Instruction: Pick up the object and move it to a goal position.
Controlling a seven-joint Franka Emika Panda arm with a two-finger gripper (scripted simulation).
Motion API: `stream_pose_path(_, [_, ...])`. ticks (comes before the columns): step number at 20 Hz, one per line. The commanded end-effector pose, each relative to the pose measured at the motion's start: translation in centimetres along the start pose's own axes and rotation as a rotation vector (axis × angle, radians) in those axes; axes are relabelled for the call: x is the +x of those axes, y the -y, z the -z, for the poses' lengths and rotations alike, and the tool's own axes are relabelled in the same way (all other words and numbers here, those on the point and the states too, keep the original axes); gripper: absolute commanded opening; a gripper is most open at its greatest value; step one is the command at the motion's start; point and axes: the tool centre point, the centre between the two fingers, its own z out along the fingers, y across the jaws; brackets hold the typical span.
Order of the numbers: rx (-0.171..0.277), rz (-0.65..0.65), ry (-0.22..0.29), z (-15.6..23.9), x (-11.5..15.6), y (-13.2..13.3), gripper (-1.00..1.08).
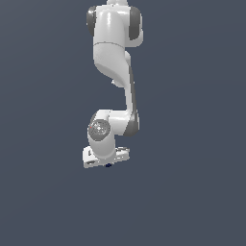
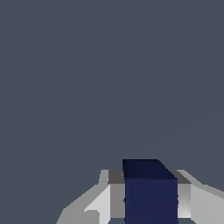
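Flat slate-grey background fills both views, featureless all round. Nearest my wrist camera, my gripper (image 2: 151, 205) is clamped on the dark navy block (image 2: 151, 192), a finger (image 2: 116, 197) pressed against each side. Farther off, the exterior view shows that block (image 1: 108, 165) as a speck under my white arm (image 1: 115, 53).

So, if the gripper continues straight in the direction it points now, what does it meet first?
The dark blue block already sits between the fingers of the gripper. Beyond it the wrist view shows only plain grey background, so the way looks free, though depth is unclear.
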Motion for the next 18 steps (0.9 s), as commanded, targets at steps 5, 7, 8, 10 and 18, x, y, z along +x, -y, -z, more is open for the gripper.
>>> stream_pose_path(5, [0.0, 0.0, 0.0, 0.1, -0.2, -0.2, -1.0])
stream_pose_path(7, [0.0, 0.0, 0.0, 0.2, -0.4, -0.5, -1.0])
stream_pose_path(8, [0.0, 0.0, 0.0, 0.3, -0.6, -0.7, -1.0])
stream_pose_path(10, [0.0, 0.0, 0.0, 0.6, -1.1, -1.2, -1.0])
stream_pose_path(18, [0.0, 0.0, 0.0, 2.5, -4.9, -5.2, -1.0])
